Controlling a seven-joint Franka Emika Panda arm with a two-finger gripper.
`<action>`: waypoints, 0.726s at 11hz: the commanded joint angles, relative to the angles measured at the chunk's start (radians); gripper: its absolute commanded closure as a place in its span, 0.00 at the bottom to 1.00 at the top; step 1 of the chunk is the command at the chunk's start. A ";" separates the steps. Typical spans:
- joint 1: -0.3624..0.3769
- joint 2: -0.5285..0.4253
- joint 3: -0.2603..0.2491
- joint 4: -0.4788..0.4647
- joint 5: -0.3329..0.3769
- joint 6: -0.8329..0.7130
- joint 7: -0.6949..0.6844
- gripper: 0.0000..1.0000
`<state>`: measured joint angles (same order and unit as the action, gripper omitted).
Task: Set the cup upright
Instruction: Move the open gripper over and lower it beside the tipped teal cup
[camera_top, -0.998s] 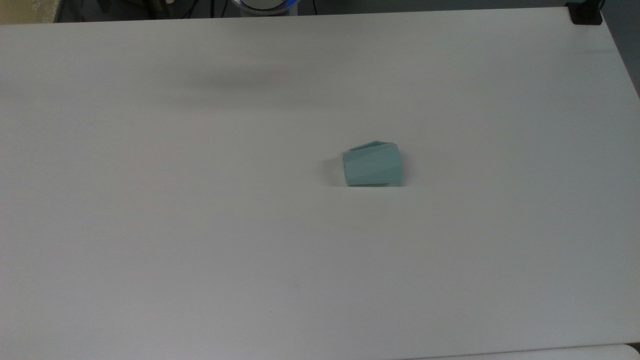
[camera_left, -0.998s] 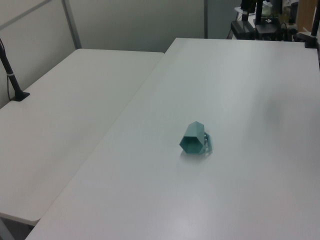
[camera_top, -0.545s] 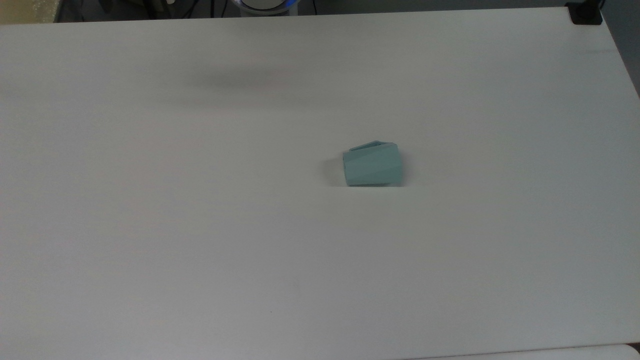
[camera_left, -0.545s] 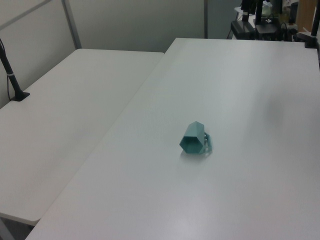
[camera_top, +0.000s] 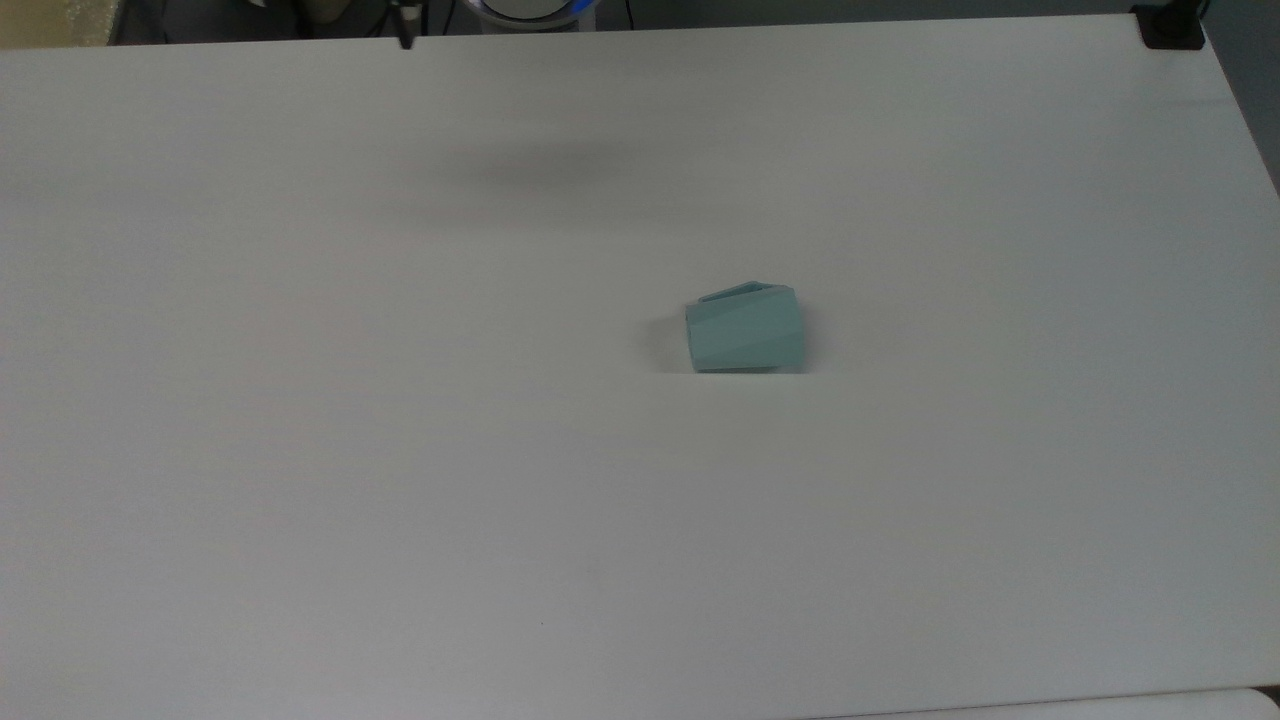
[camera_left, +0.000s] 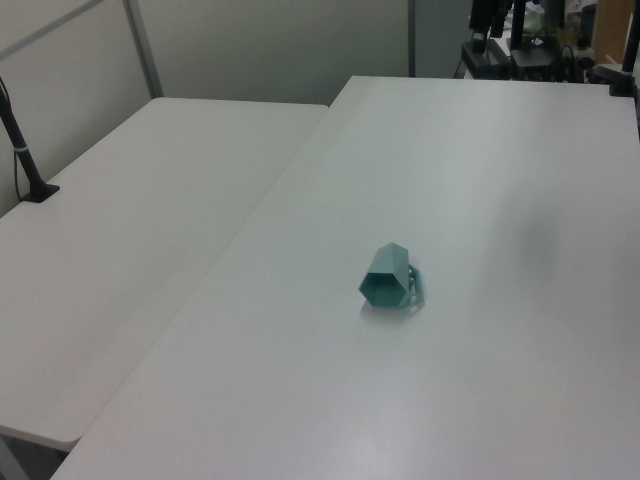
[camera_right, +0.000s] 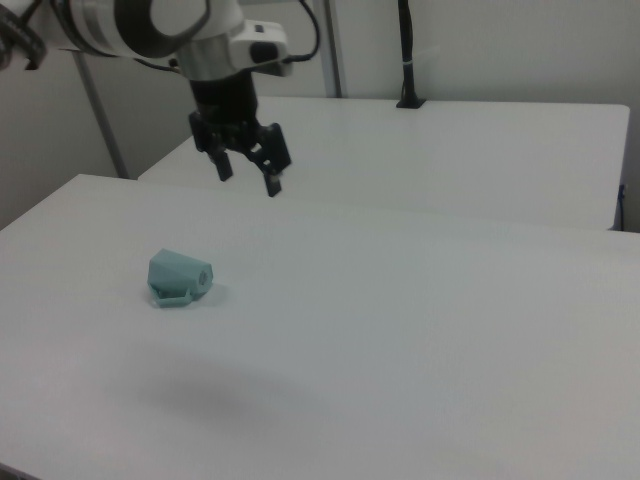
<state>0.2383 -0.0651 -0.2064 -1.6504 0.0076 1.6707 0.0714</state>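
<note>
The cup (camera_top: 745, 331) lay on its side near the middle of the white tabletop (camera_top: 400, 450), alone there, with its handle (camera_right: 172, 295) resting against the surface in the right view. In the left view its open mouth faced the camera; in the right view its closed, narrower base pointed toward the right view's right. It looked like a light, stiff plastic piece (a judgement from its thin walls and small build), so it would probably tip or skid at a slight nudge and would take little force to lift. The flat facets should give the pads a surer seat than a round wall, though smooth plastic may slip if pinched on an edge between facets. A sensible hold seemed to be across two opposite facets of the body, or over the wall at the rim, leaving the handle free. The end effector (camera_right: 246, 174) hung in the air above the tabletop, well apart from the cup and beyond it in the left view, its fingers spread apart, holding nothing and touching nothing.
</note>
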 joint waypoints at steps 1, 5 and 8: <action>0.157 0.072 -0.004 0.101 -0.001 -0.028 0.106 0.00; 0.355 0.256 0.001 0.242 -0.186 -0.089 0.374 0.00; 0.481 0.355 -0.001 0.285 -0.285 -0.082 0.513 0.00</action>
<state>0.6426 0.2049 -0.1959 -1.4582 -0.2083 1.6390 0.4875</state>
